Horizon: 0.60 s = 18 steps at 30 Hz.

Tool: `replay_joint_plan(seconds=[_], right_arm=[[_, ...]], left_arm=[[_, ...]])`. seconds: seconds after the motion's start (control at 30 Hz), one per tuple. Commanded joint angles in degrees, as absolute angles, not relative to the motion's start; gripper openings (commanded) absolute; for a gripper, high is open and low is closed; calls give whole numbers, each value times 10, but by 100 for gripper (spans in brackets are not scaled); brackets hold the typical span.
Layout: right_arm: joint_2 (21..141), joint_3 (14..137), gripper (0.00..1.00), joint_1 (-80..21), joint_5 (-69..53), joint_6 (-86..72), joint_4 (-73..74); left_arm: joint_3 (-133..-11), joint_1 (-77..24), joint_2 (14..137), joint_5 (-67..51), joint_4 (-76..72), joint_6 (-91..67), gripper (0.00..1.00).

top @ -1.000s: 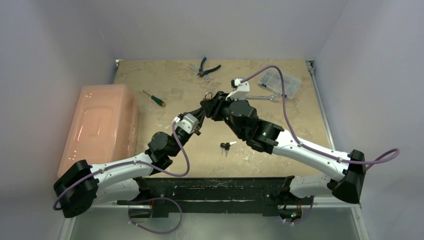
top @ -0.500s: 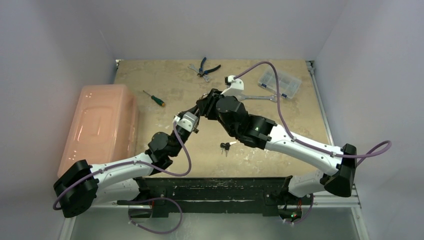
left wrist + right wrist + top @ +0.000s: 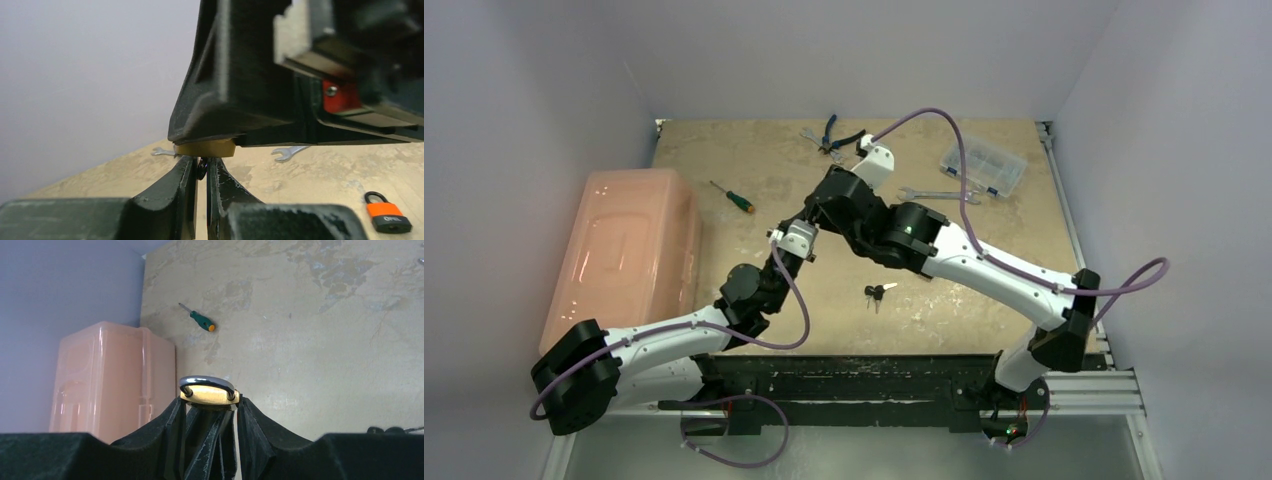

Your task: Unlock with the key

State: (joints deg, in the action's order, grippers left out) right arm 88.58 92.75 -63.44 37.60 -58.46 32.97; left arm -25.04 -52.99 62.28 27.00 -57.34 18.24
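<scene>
A brass padlock with a steel shackle sits between the fingertips of my right gripper, which is shut on its body. In the left wrist view the padlock's underside shows just above my left gripper. That gripper is shut on a black-headed key whose tip points up into the lock's bottom. From above, the two grippers meet over the middle of the table, left and right, and they hide the lock and key.
A spare key bunch lies near the table's middle. A green screwdriver, pliers, a wrench and a clear organiser box lie toward the back. A pink bin stands at the left. An orange padlock rests on the table.
The right arm has swung left and its wrist has turned, carrying the padlock left. The left gripper has followed with the key. Both grips are unchanged.
</scene>
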Motion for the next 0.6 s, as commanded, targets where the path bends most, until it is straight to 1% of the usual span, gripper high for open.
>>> replay_joint_plan(seconds=[0.0,0.07,0.2,0.4,0.57], right_arm=[[934,1026,0,-670,305,-708,508],[953,1054,0,-669,290,-733,541],[977,1099,0,-669,301,-749,581],[962,1087,0,-667,315,-743,570],[942,1059,0,-663,318,-732,548]], left_arm=[[-276,-517,620,336,-619,198,0],[-276,-519,620,338,-623,201,0],[-274,-521,618,336,-623,202,0],[-272,-523,615,330,-624,204,0],[-272,-522,603,285,-602,208,0]])
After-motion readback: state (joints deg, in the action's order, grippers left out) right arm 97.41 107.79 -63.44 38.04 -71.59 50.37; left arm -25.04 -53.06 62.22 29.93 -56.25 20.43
